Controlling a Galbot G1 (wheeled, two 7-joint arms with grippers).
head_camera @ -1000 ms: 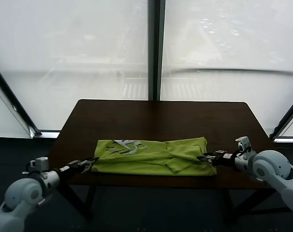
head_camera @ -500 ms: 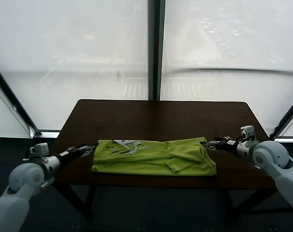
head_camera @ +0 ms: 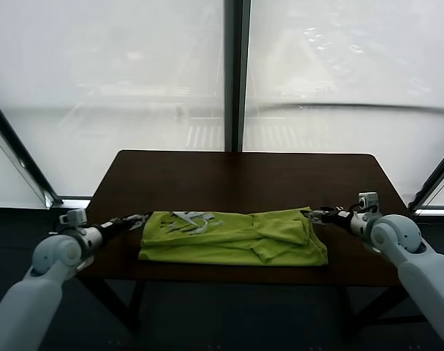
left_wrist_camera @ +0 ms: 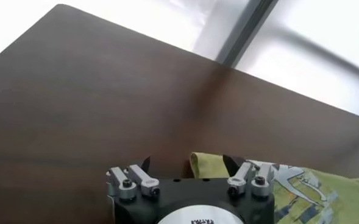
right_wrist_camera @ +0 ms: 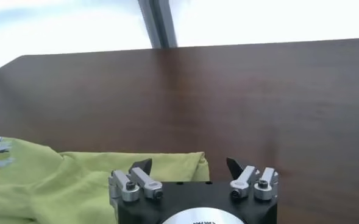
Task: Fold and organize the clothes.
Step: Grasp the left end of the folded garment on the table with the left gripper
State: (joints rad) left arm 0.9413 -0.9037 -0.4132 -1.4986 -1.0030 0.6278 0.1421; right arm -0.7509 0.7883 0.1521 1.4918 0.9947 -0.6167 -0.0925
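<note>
**Inventory: one shirt, two pincers at its far corners**

Item 1. Worktop (head_camera: 243, 172), dark brown wood, set before tall frosted windows. It carries only the shirt.

Item 2. The clothes (head_camera: 232, 238): one lime-green T-shirt, lying as a wide, low band near my edge of the worktop. A sleeve or flap lies bunched over its right half. A white printed graphic (head_camera: 189, 221) shows on the left half.

Item 3. My left pincer (head_camera: 140, 219), jaws spread wide and holding nothing, sits just beside the shirt's far left corner.

Item 4. My right pincer (head_camera: 318, 214), jaws likewise apart and empty, sits at the far right corner (right_wrist_camera: 194, 159), with cloth under one finger.

Risk, as I judge it: if I close here, a finger may catch one layer only, so the fold drags open. Uneven height between my two sides would skew the band. The bunched flap may slide.

Writing: none legible; the graphic reads as pale shapes only.
</note>
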